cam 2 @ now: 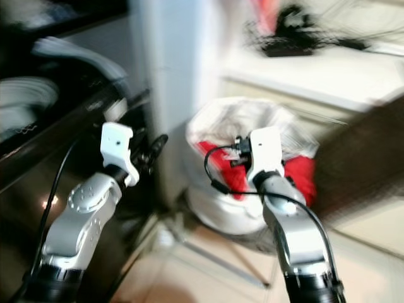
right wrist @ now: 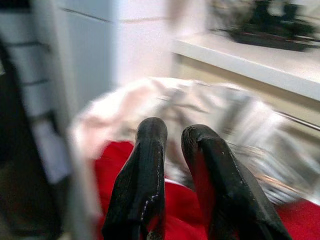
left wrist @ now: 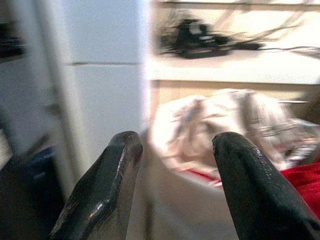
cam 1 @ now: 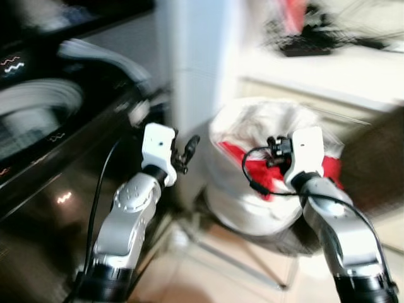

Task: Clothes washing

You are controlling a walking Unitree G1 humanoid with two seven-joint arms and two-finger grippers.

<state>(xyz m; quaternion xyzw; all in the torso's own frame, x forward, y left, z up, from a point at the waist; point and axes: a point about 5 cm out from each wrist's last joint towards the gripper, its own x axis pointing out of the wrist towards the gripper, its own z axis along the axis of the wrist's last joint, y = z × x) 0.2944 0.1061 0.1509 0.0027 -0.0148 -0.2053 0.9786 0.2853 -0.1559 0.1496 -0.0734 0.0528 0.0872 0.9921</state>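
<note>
The washing machine [cam 1: 44, 189] had a glossy black front that caught reflections. The laundry basket [cam 1: 246, 211] looked like soft white fabric, holding soft red cloth [right wrist: 310, 220] and pale crumpled fabric [left wrist: 225, 120]. The arms [cam 1: 126, 218] were brushed silver metal; the fingers [left wrist: 107, 192] were black with a dull sheen. The counter [cam 2: 328, 79] was smooth, matt white.

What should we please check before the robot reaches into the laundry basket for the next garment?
1. Views sharp: not ok, all are motion-blurred.
2. White round laundry basket ahead of the arms: ok.
3. Red cloth garment exposed on top: ok.
4. Left end effector open: ok, a wide gap and nothing held.
5. Right end effector open enough: not ok, fingers nearly together above the red garment.
6. Dark top-loading washing machine lid open: cannot tell.
</note>
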